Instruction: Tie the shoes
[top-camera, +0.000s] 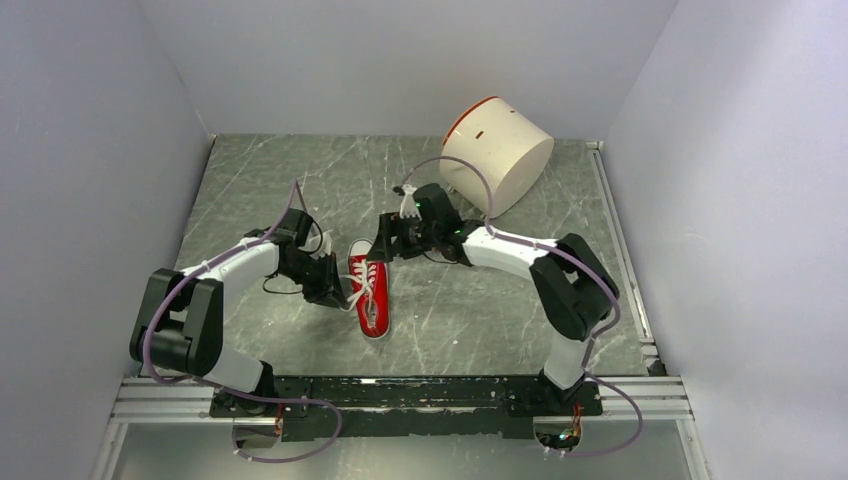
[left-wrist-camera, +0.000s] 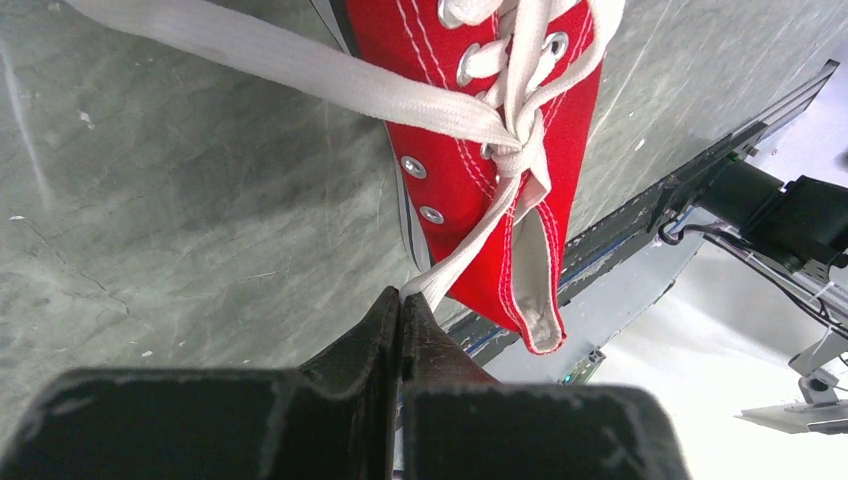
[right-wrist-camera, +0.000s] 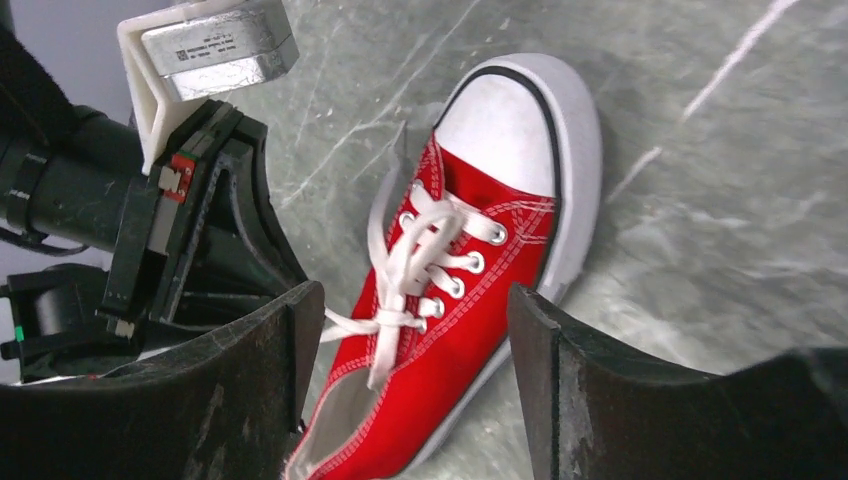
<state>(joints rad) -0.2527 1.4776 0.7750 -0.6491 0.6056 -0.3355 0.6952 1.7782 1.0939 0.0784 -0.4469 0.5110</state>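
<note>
The red shoe (top-camera: 371, 296) lies on the marbled table between the arms, its white toe cap (right-wrist-camera: 505, 115) toward the far edge. The white laces are crossed into a simple knot (right-wrist-camera: 400, 320). My left gripper (top-camera: 335, 290) is just left of the shoe, shut on one lace end (left-wrist-camera: 470, 255), which runs taut from the knot into its fingertips (left-wrist-camera: 385, 310). The other lace end (left-wrist-camera: 250, 55) trails across the table. My right gripper (right-wrist-camera: 415, 300) hovers over the toe end with its jaws open, holding nothing.
A white cylindrical container (top-camera: 497, 150) with a red rim lies on its side at the back right. Grey walls enclose the table on three sides. An aluminium rail (top-camera: 400, 395) runs along the near edge.
</note>
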